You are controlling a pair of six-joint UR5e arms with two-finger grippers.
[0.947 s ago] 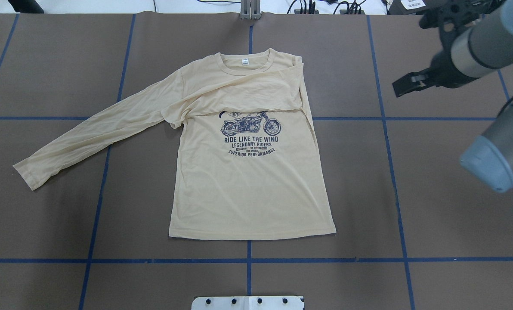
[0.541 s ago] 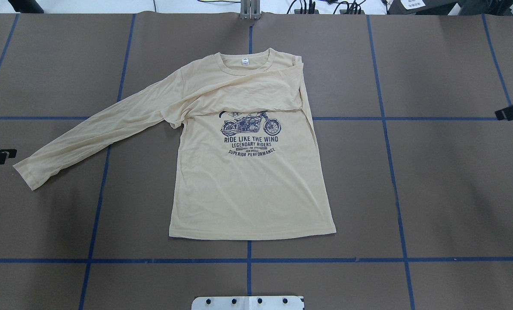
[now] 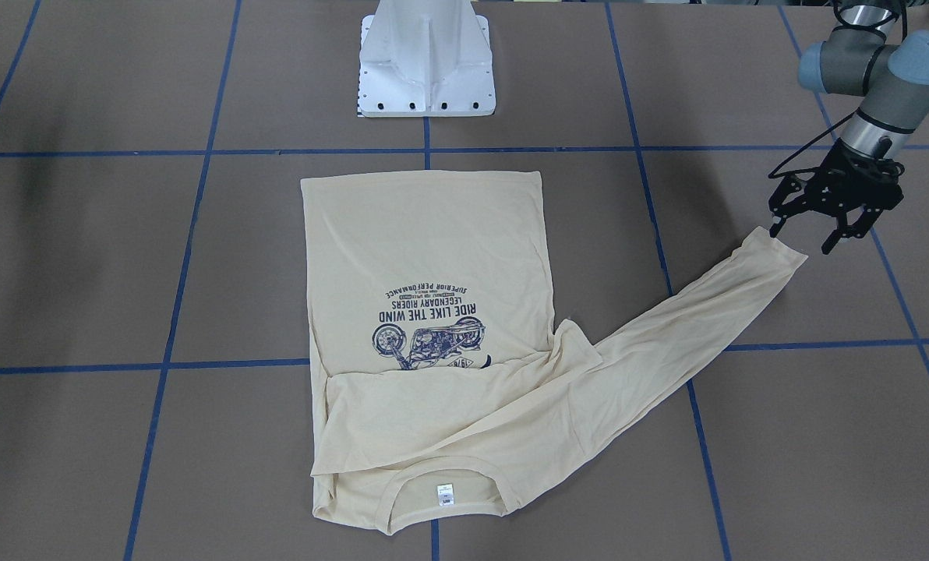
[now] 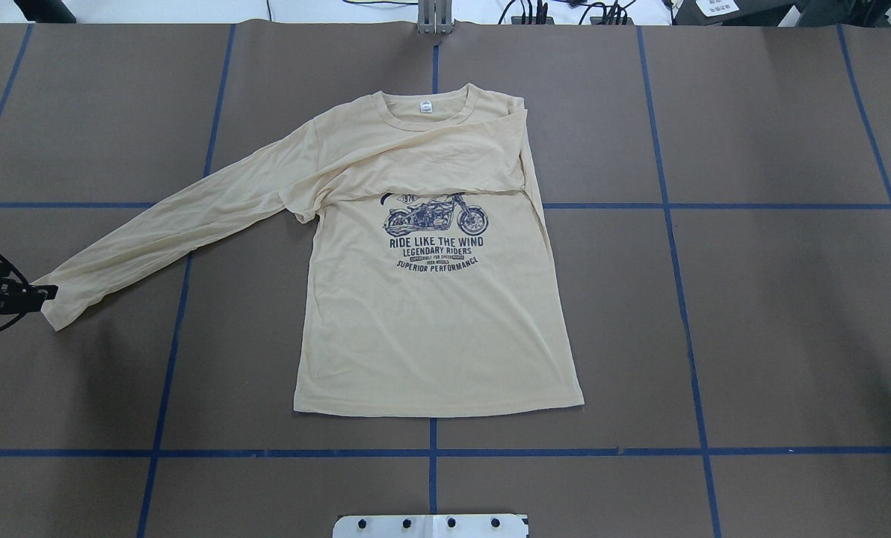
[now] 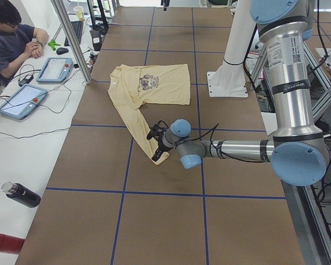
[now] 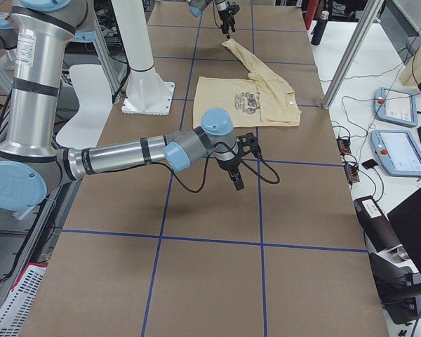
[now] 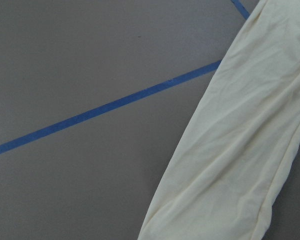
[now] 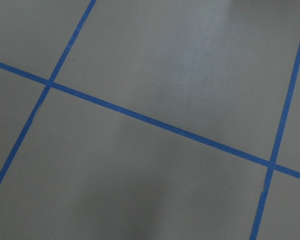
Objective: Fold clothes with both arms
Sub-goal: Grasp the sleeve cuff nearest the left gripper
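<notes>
The left gripper point(image 3: 801, 240) has moved in to the end of the long sleeve point(image 4: 176, 217), and the right arm has gone out of the top view. The left gripper's fingers point(image 3: 776, 222) are spread wide, right at the cuff point(image 4: 51, 302). I cannot tell if they touch it.

The navy print point(image 4: 435, 237) has a motorcycle and says "RIDE LIKE THE WIND", "LEGENDARY RIDERS" and "SUPERIOR PERFORMANCE". The words on the small white neck label point(image 4: 424, 107) are too tiny to read.

The pale cream-yellow T-shirt point(image 4: 430, 329) lies flat, front up, in the middle of the brown table point(image 4: 752, 314). One sleeve is folded across the chest and hides the top of the print. The other stretches out to the robot's left.

The right gripper point(image 6: 236, 177) hangs over bare table with blue tape lines point(image 8: 155, 122), well apart from the T-shirt. Its fingers are spread wide.
</notes>
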